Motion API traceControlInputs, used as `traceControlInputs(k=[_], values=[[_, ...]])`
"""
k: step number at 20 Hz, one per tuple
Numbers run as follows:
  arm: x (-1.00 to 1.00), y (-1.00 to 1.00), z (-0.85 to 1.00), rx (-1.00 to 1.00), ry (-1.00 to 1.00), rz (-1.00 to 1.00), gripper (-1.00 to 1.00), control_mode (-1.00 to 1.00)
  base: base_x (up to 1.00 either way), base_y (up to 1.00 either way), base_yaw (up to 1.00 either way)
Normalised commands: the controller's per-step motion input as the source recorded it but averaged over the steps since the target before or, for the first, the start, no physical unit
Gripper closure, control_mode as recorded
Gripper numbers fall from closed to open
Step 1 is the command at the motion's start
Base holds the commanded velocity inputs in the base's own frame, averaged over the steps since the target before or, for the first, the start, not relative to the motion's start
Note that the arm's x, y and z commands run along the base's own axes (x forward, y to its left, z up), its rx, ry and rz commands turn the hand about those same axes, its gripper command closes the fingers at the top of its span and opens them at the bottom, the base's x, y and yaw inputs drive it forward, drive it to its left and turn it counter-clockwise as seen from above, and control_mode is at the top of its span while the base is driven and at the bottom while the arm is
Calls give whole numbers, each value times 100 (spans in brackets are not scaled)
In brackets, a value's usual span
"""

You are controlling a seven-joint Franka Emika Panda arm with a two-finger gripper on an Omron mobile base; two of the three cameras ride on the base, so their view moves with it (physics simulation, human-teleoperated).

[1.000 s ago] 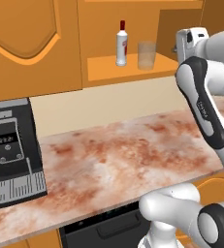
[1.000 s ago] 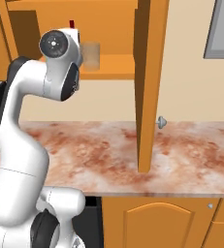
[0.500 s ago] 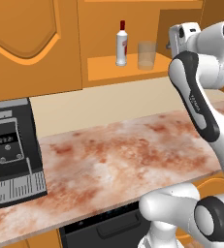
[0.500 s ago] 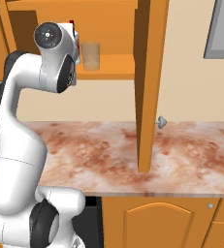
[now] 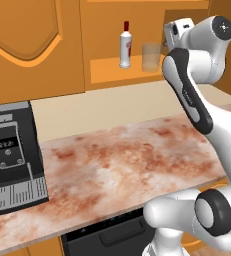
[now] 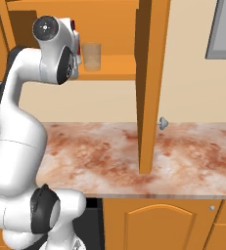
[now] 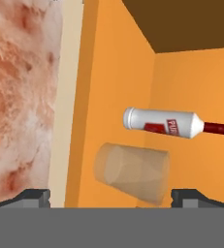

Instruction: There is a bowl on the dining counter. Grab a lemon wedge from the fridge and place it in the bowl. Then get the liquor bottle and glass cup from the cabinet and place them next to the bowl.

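Both bottle (image 5: pixel 125 44) and cup (image 5: pixel 150 57) standing side by side on the cabinet shelf (image 5: pixel 112 67), ungrasped, with the tool (image 7: pixel 111 196) spread wide and empty, lined up on the cup; bowl and lemon unjudgeable.

The hand (image 7: pixel 110 196) points into the open cabinet (image 7: pixel 118 87), its two dark fingertips (image 7: pixel 35 196) spread wide apart with nothing between them. The view is rolled sideways. A clear glass cup (image 7: pixel 133 173) sits between the tips, just ahead. Beside it stands a white liquor bottle (image 7: pixel 169 123) with a red label and cap. The mottled desk (image 7: pixel 19 97) lies at the left.
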Motion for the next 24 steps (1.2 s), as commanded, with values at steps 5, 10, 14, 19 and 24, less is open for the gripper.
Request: traceControlInputs(k=[5, 10, 14, 19, 24], values=[[26, 0, 0, -10, 0, 0, -100, -100, 0, 0, 0], [22, 0, 2, -9, 0, 0, -100, -100, 0, 0, 0], [26, 0, 1, -3, 0, 0, -100, -100, 0, 0, 0], [27, 0, 0, 0, 8, 0, -100, -100, 0, 0, 0], [29, 0, 0, 0, 8, 0, -100, -100, 0, 0, 0]])
